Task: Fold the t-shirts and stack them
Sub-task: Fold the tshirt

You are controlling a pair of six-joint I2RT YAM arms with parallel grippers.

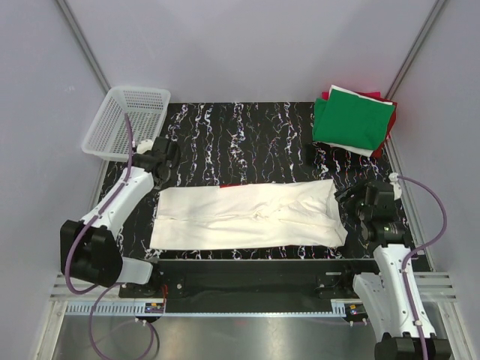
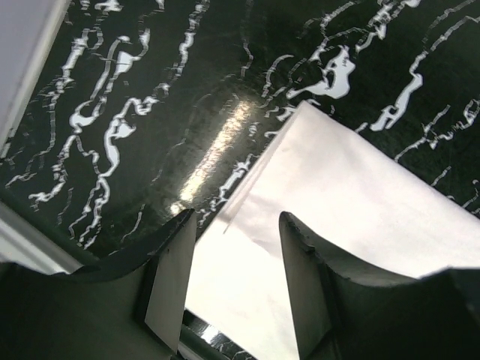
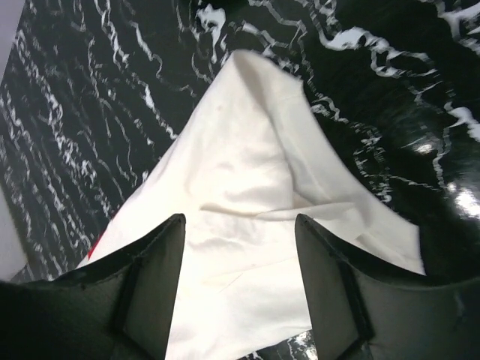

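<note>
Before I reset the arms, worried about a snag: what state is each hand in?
Left hand: open, empty, over the cream-white t-shirt.
Right hand: open, empty, over the same shirt.

White-shelled arms [image 1: 120, 199] with black joints [image 1: 90, 251] and looping purple cables [image 1: 445, 217]

Pale grey walls [image 1: 240, 45] enclose a glossy black table [image 1: 247, 142] veined with white, light glaring off its surface.
</note>
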